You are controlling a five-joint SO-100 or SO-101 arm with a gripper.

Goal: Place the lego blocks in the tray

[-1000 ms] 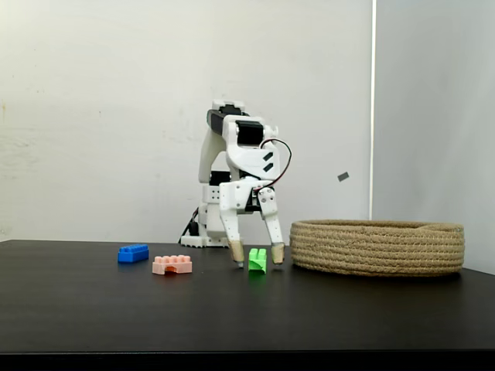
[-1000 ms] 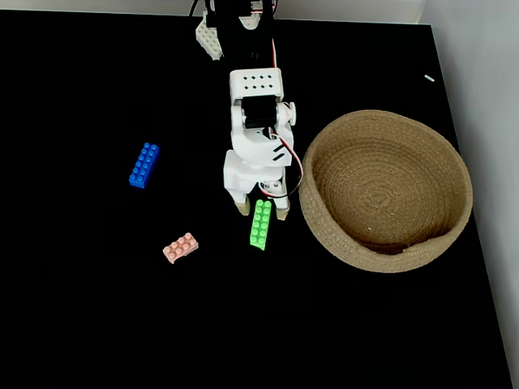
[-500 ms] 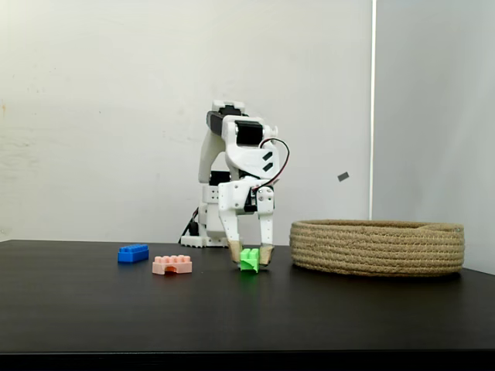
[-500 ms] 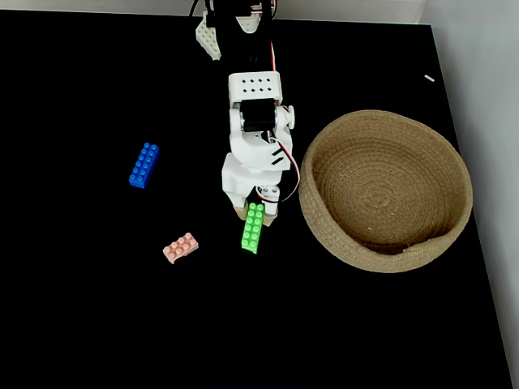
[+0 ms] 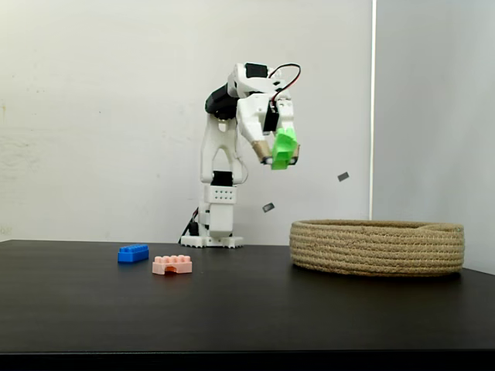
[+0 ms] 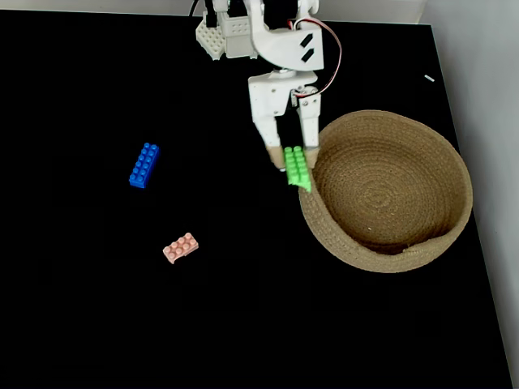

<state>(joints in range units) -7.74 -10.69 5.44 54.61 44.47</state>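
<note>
The green brick (image 5: 284,148) is clamped between the fingers (image 6: 274,151) and held high above the counter (image 5: 247,309), beside the near rim of the tray (image 6: 388,259). No brick is seen inside the tray. The blue brick (image 6: 143,164) and pink brick (image 6: 180,246) lie on the counter, to be collected.

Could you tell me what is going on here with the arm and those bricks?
The gripper holds the green brick high above the black table, close to the near rim of the rope tray, which has nothing in it yet. The blue brick and the pink brick lie on the table, off to the left in both fixed views.
</note>
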